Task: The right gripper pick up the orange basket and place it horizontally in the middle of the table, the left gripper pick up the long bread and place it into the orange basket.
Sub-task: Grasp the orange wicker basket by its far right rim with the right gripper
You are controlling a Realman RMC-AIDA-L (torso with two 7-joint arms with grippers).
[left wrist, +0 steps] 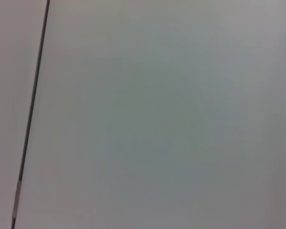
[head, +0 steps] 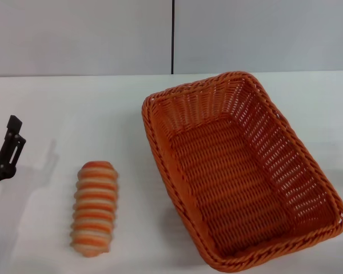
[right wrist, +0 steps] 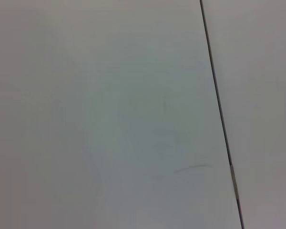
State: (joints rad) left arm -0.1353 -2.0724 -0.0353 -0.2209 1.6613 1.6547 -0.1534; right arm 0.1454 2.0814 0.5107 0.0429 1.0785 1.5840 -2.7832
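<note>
Only your head view shows the work: the orange basket [head: 240,171] sits on the white tabletop [head: 57,103] toward the right, angled rather than square. The long bread [head: 94,207] lies on the tabletop just left of it, apart from it. Your left claw [head: 8,149] shows at the left edge; its prongs are apart. Both wrist views show only a pale wall with a dark seam.

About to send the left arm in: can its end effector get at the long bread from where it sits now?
Probably yes. The left end effector sits at the table's left edge, and only bare tabletop lies between it and the long bread. The orange basket stands on the bread's far side, apart from it.
</note>
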